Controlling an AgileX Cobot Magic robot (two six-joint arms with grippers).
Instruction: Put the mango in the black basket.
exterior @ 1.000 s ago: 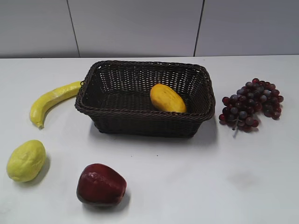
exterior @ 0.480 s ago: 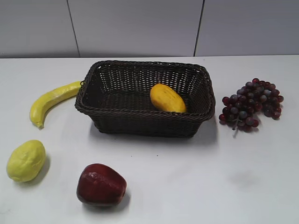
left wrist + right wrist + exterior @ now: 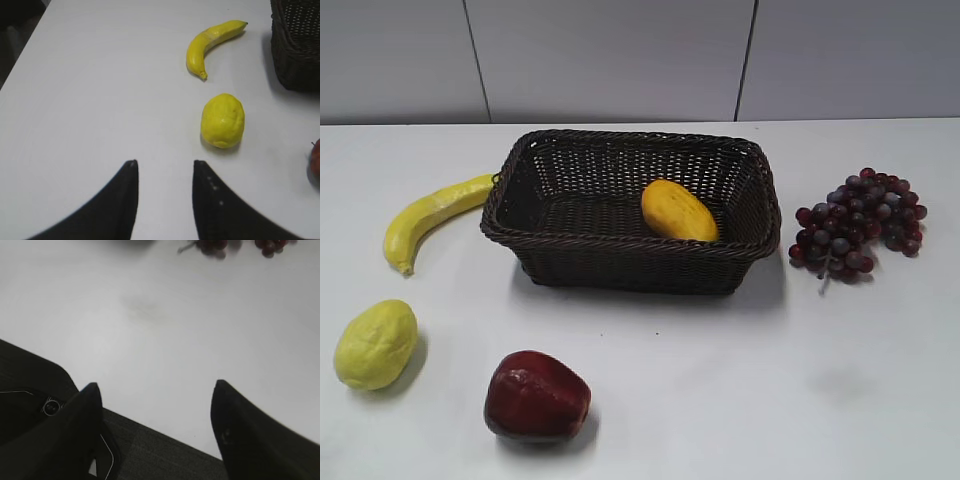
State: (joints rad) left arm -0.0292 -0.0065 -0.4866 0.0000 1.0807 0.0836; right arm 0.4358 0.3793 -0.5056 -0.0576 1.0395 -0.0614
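The orange-yellow mango lies inside the black wicker basket, toward its right side. Neither arm shows in the exterior view. In the left wrist view my left gripper is open and empty above the white table, with the basket's corner at the upper right. In the right wrist view my right gripper is open and empty above the table's front edge.
A banana lies left of the basket, also seen in the left wrist view. A lemon and a dark red apple sit at the front left. Purple grapes lie right of the basket.
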